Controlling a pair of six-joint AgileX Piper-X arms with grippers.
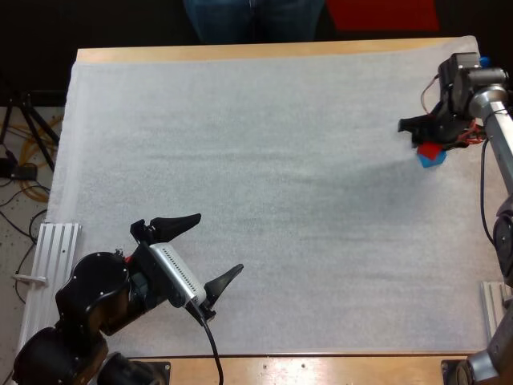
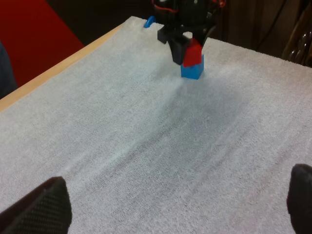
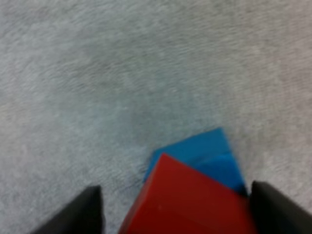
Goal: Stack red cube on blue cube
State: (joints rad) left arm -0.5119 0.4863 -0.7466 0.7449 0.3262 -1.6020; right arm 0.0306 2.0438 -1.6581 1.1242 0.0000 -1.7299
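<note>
The red cube rests tilted on top of the blue cube at the mat's far right. My right gripper is partly open around the red cube, one black finger on each side. Between those fingers, the right wrist view has the red cube close up, with a corner of the blue cube poking out beneath it. My left gripper stands open over the near left of the mat, holding nothing. Far ahead of it, the left wrist view has the red cube on the blue cube.
The white mat covers most of the table. A person's legs stand beyond the far edge. A metal rail lies at the mat's near left edge, with cables and a tripod on the floor to the left.
</note>
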